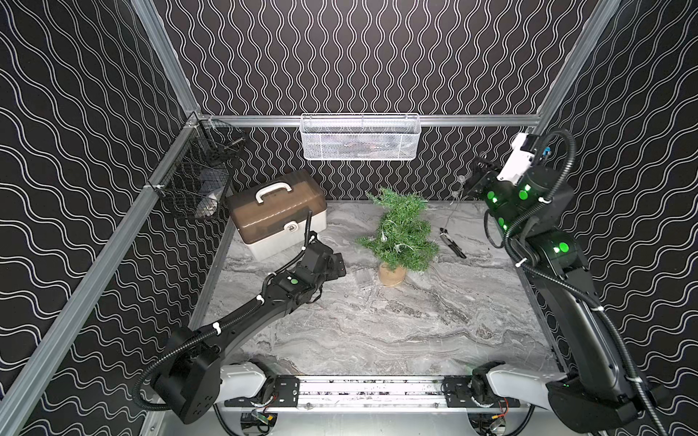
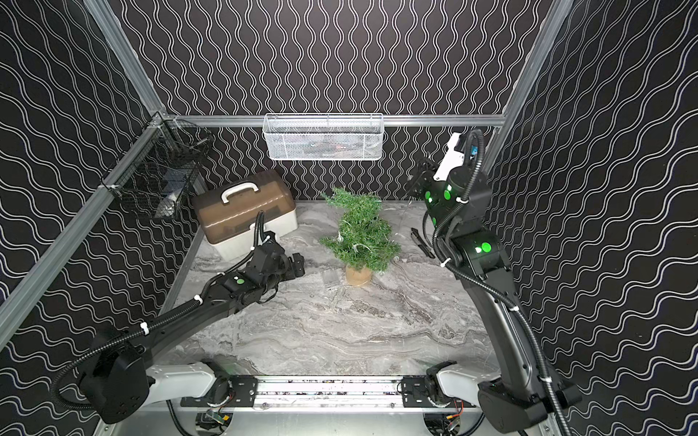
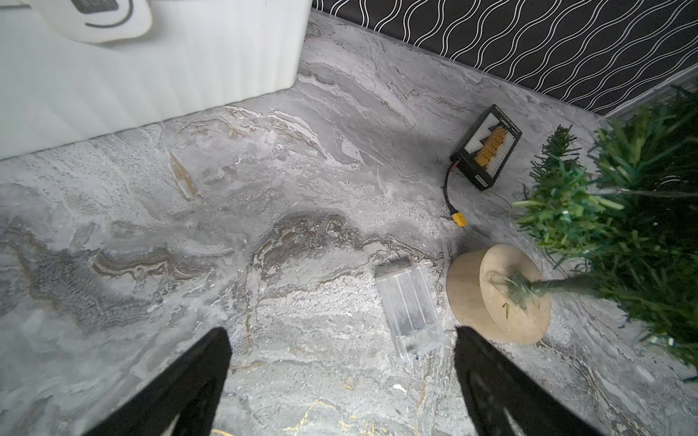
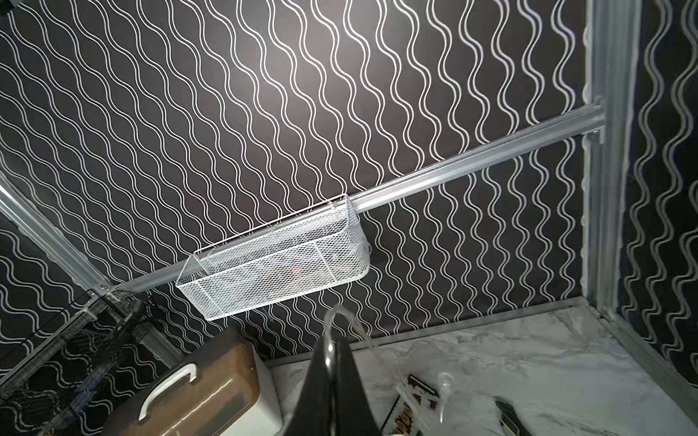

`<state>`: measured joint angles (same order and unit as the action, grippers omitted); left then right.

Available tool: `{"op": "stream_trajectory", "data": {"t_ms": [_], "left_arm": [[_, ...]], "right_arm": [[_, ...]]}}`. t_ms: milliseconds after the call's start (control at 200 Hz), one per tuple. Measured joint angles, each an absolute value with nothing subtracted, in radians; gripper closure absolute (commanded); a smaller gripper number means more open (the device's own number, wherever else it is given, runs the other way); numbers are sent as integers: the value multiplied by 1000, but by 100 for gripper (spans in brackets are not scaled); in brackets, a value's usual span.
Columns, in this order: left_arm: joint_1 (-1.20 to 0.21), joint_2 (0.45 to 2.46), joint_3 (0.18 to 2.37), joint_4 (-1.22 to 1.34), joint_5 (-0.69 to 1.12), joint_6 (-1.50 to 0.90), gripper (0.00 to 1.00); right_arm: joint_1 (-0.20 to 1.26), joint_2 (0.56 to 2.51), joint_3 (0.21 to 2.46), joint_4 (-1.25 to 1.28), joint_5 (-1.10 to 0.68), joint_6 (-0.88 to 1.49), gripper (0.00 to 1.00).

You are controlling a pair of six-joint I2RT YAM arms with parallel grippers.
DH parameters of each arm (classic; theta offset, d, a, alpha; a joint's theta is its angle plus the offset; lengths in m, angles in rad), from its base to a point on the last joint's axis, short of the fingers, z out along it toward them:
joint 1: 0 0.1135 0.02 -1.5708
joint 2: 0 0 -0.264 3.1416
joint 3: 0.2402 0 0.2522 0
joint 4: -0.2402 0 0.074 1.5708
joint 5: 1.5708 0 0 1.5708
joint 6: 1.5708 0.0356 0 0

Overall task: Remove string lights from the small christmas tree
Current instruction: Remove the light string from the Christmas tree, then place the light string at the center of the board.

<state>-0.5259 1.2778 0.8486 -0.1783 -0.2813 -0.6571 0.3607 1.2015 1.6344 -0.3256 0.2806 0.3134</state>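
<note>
The white mesh basket (image 1: 360,137) on the back rail holds dark and reddish items, too blurred by the mesh to name. The black wire basket (image 1: 196,181) holds something pale. The storage box (image 1: 277,215) sits with its lid down. The raised right end effector (image 4: 336,338) pinches the string lights (image 4: 445,379), which are partly wound in the small christmas tree (image 1: 400,234) on the surface (image 1: 377,332). The left end effector (image 3: 342,334) hovers spread over their clear box (image 3: 409,311).

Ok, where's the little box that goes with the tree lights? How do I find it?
Look for the small green tree on the grey marble table. Beside its round tan base, on the side facing the brown-lidded storage box, lies a small flat box. It is clear plastic, unlike the black tool on the tree's other side.
</note>
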Motion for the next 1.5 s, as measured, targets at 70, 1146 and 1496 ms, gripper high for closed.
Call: {"op": "stream_trajectory", "data": {"t_ms": [70, 1146, 1496], "left_arm": [[-525, 1283, 849, -173, -281, -657, 4], [-526, 1301, 846, -173, -255, -659, 5], [-526, 1299, 850, -172, -255, -659, 5]], "right_arm": [[360, 1166, 1607, -340, 304, 299, 100], [316, 898, 824, -598, 445, 556, 100], [39, 959, 738, -482, 203, 651, 100]]}}
